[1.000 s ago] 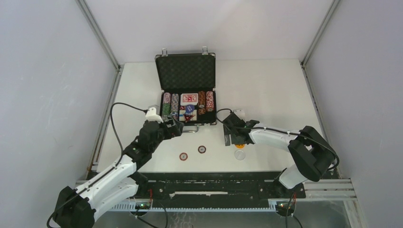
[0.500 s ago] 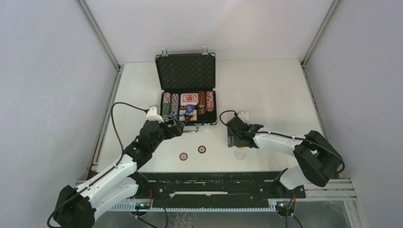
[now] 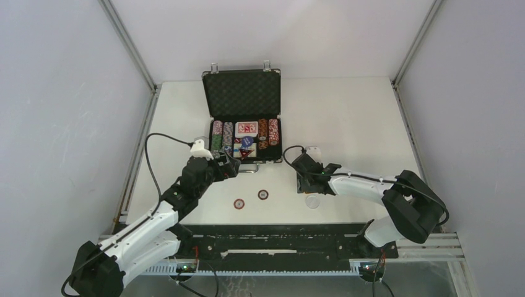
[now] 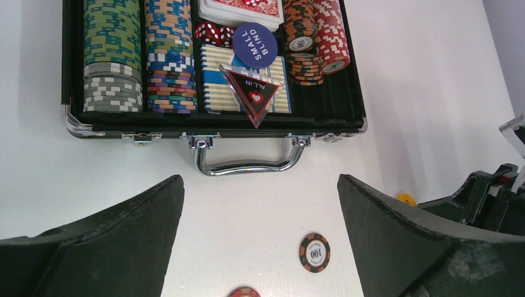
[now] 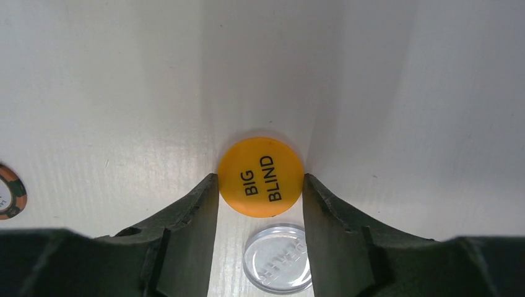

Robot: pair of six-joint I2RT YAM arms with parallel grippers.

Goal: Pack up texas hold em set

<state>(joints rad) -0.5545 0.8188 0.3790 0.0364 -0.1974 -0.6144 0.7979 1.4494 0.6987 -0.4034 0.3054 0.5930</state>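
Observation:
The black silver-edged case lies open at the table's middle back, with rows of striped chips, a red deck, red dice, a blue Small Blind button and a triangular All In button inside. My left gripper hovers open just in front of the case handle, nothing between its fingers. My right gripper is down on the table, its fingertips touching both sides of a yellow Big Blind button.
Two loose chips lie in front of the case, a "100" chip and a red one. A clear round dealer button lies flat near the right fingers, in front of the yellow one. The lid stands upright at the back.
My right gripper has narrowed its jaws around the yellow button. The left arm has not moved.

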